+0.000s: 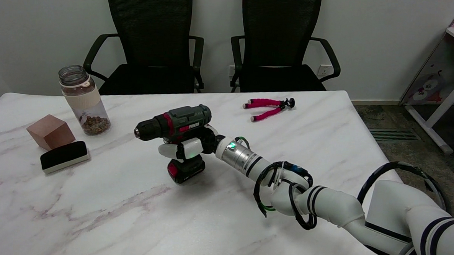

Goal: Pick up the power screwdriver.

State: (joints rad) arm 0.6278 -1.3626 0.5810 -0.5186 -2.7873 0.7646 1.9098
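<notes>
- Broadly, the marble table is taken up by the right arm, which reaches in from the lower right toward the middle, so any lift is best made straight up along that line, without a sweep to either side.
- The power screwdriver stands upright at the centre of the table, chuck pointing left, and its battery base appears to rest on the marble or just above it; which cannot be told.
- The right hand is wrapped around the screwdriver's handle, fingers closed on it below the grey body, so the grasp is judged to be made and the lift is the step in hand.
- A firm hold is called for, since the weight sits both high in the motor and low in the battery, and tilting is the likely fault.
- The jar, wooden block and eraser lie well apart at the left, and the pink tripod at the far right, so none is threatened.
</notes>
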